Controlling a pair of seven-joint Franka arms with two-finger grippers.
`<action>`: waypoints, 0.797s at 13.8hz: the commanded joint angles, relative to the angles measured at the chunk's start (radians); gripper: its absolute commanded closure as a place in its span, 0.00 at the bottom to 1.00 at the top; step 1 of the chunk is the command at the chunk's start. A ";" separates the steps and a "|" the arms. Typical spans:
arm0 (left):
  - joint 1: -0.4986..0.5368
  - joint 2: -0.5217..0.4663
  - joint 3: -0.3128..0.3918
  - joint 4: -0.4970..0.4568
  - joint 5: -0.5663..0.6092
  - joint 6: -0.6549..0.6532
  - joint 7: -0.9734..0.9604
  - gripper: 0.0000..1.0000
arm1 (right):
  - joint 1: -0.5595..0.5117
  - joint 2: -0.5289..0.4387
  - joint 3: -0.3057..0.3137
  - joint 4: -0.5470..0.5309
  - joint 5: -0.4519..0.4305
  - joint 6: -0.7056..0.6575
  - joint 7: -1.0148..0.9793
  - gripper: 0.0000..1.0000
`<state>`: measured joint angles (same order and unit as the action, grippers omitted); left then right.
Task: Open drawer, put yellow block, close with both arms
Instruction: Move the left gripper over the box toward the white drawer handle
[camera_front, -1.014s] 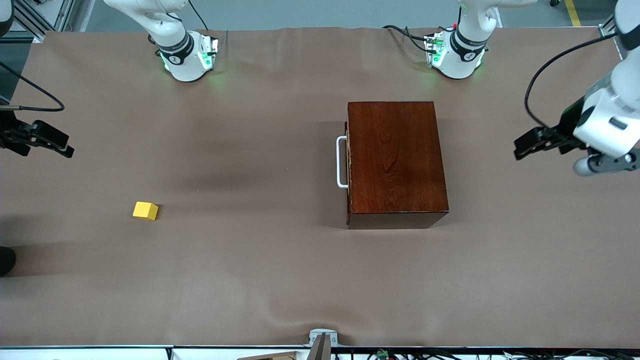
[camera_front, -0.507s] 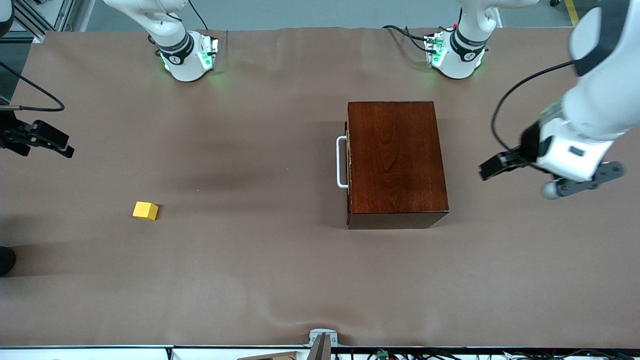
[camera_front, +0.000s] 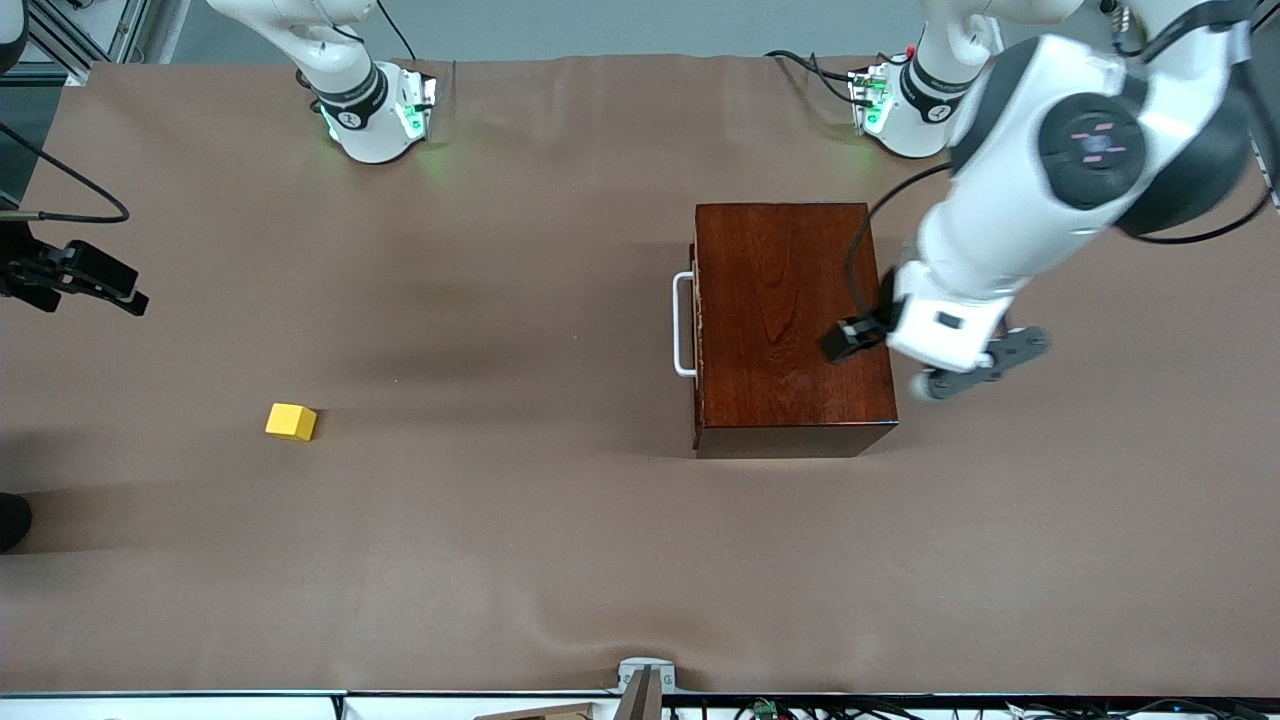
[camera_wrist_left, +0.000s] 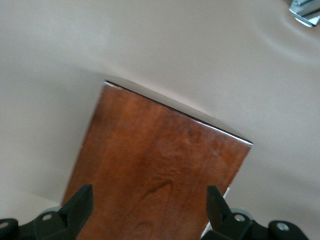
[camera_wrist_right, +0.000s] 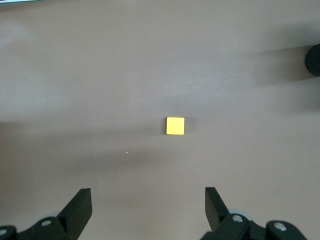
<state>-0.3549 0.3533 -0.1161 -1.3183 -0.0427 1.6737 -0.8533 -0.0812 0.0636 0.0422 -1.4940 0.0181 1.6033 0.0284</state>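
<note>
The dark red-brown wooden box (camera_front: 790, 320) stands in the middle of the table, with the drawer shut inside it. The drawer's white bar handle (camera_front: 683, 325) faces the right arm's end of the table. My left gripper (camera_front: 838, 346) hangs open over the box top (camera_wrist_left: 160, 165), and nothing is between its fingers (camera_wrist_left: 82, 202). The yellow block (camera_front: 291, 421) lies alone on the brown cloth toward the right arm's end. My right gripper (camera_front: 120, 290) waits open above the cloth at that end, and in its wrist view it (camera_wrist_right: 148, 200) looks down on the yellow block (camera_wrist_right: 175, 125).
The two green-lit arm bases (camera_front: 375, 115) (camera_front: 905, 110) stand along the table edge farthest from the front camera. A small metal bracket (camera_front: 645, 680) sits at the nearest edge. A dark round object (camera_front: 12, 520) pokes in at the right arm's end.
The left arm has swung in from the left arm's end of the table to hang over the box top. The right arm, block and drawer have not moved.
</note>
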 joint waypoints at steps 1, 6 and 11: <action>-0.068 0.041 0.013 0.033 0.033 0.012 -0.016 0.00 | 0.005 -0.002 -0.001 0.000 0.003 -0.002 0.013 0.00; -0.183 0.082 0.016 0.040 0.109 0.018 -0.020 0.00 | 0.005 -0.002 -0.001 0.000 0.003 0.000 0.013 0.00; -0.292 0.186 0.019 0.116 0.194 0.085 -0.133 0.00 | 0.006 -0.002 -0.001 0.000 0.003 0.000 0.013 0.00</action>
<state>-0.5928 0.4684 -0.1083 -1.2743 0.0886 1.7355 -0.9228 -0.0811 0.0636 0.0423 -1.4941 0.0181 1.6034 0.0284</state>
